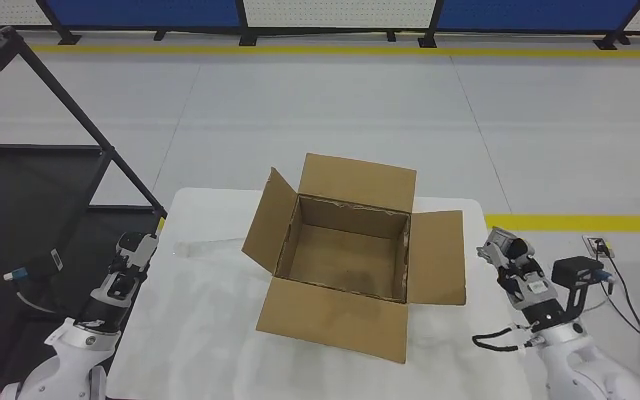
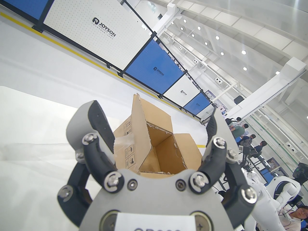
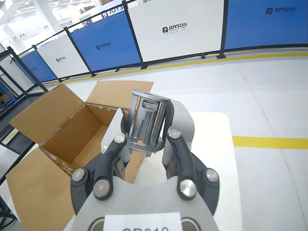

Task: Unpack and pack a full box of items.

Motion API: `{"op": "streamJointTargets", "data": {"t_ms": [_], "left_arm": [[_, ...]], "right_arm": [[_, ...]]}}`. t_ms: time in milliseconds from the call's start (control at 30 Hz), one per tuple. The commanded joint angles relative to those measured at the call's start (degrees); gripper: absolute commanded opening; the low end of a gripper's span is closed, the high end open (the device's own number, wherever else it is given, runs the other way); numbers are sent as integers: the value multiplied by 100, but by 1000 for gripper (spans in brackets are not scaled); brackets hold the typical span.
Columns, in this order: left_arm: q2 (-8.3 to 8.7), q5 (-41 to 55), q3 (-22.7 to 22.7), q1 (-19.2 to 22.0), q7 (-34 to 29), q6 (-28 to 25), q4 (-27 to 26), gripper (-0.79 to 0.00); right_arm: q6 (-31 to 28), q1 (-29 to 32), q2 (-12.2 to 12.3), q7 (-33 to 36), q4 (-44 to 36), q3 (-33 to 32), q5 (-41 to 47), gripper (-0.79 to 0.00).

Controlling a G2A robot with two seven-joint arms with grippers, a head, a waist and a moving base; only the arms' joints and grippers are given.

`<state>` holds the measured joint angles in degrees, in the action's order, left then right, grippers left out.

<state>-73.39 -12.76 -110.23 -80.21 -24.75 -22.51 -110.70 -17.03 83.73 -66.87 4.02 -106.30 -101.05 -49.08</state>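
Note:
An open cardboard box [image 1: 345, 255] stands in the middle of the white table [image 1: 200, 300], flaps spread outward, its inside showing bare brown board. My right gripper [image 3: 146, 121] is shut on a grey metal cylindrical part [image 3: 146, 123] with slots in its side, held upright to the right of the box [image 3: 65, 131]. In the top view this gripper [image 1: 500, 248] is at the table's right edge. My left gripper [image 2: 156, 121] is open with nothing between its fingers, at the table's left edge [image 1: 135, 250], facing the box [image 2: 154, 143].
A black metal frame [image 1: 60, 130] stands left of the table. Blue and white partition panels [image 1: 340, 12] line the far side of the floor, behind a yellow floor line [image 1: 300, 48]. A sheet of clear film [image 1: 205, 245] lies on the table left of the box.

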Motion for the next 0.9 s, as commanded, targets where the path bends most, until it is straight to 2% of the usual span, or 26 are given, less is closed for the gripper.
{"op": "streamJointTargets", "data": {"t_ms": [0, 133, 333, 433, 500, 667, 867], "left_arm": [[0, 0, 0, 0, 0, 0, 0, 0], [0, 0, 0, 0, 0, 0, 0, 0], [0, 0, 0, 0, 0, 0, 0, 0], [0, 0, 0, 0, 0, 0, 0, 0], [0, 0, 0, 0, 0, 0, 0, 0], [0, 0, 0, 0, 0, 0, 0, 0], [0, 0, 0, 0, 0, 0, 0, 0]], "right_arm": [[-358, 4, 28, -37, 316, -155, -6, -785], [-884, -377, 92, 246, 1220, -269, 63, -785], [-2341, -1314, 251, 1185, 2856, -233, 253, -785], [-2784, -1856, 334, 1837, 3641, -144, 301, -785], [-3038, -2245, 388, 2509, 4109, -4, 390, -785], [-2856, -3189, 451, 4100, 4928, 425, 799, -785], [-2627, -3792, 483, 4924, 5483, 740, 1228, -785]]}}
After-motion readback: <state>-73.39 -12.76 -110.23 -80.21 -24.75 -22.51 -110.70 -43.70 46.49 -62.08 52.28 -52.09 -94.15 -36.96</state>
